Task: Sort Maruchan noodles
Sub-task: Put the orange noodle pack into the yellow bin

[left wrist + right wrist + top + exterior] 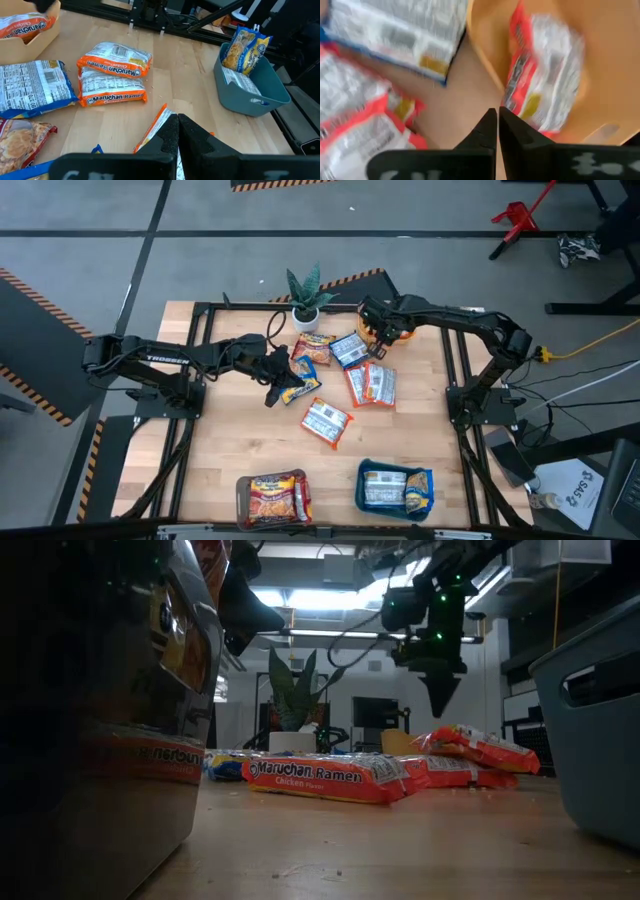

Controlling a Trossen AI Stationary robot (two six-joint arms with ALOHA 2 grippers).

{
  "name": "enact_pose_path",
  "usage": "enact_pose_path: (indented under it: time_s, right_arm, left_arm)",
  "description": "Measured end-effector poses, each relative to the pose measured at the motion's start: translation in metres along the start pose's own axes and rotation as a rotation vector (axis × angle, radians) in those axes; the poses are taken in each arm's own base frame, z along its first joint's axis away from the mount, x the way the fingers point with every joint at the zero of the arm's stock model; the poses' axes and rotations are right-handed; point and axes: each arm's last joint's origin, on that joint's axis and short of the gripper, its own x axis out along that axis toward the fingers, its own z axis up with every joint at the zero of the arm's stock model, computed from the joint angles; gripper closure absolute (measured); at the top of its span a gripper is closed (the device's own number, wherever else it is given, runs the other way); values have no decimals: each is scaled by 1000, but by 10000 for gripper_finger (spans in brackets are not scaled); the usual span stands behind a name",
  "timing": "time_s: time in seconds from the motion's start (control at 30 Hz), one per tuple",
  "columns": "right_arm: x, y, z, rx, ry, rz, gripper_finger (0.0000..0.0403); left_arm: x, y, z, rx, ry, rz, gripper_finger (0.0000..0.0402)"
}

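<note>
Partly sorted: packets already in brown tray [272, 498], teal tray [395, 486], yellow tray [392, 332]; loose Maruchan noodles [327, 422] remain mid-counter. Left gripper [283, 378] fingers closed, empty; right gripper [372, 323] at 1 o'clock, fingers closed, empty.

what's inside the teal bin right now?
In the teal bin: a blue-and-yellow packet standing upright against the wall, and a white-backed packet lying beside it. The bin's walls hide anything beneath them.

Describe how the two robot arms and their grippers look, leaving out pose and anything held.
Both arms are dark, nearly black, jointed tubes on dark metal frames. The left arm carries white "TROSSEN" lettering; the right arm has black cables along it. Each gripper, left gripper and right gripper, has two flat, dark, tapering fingers. In the low view, small green lights glow on the right wrist.
</note>
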Motion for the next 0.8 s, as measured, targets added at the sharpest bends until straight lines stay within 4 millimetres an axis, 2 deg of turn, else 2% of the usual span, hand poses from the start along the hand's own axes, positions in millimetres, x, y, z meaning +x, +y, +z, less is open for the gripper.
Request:
enact_pose_path:
  time_s: [0.2, 0.43, 0.57, 0.8]
  right_arm:
    - [14, 1, -13, -8, 69, -29, 401]
    - [16, -2, -12, -7, 48, -110, 402]
    - [18, -12, -8, 67, 16, -109, 402]
    - [17, -8, -3, 94, -31, 83, 403]
  left_arm:
    - [0, 0, 0, 0, 1, 0, 401]
    - [0, 0, 0, 0, 1, 0, 401]
    - [0, 0, 0, 0, 1, 0, 401]
    - [0, 0, 0, -1, 1, -1, 401]
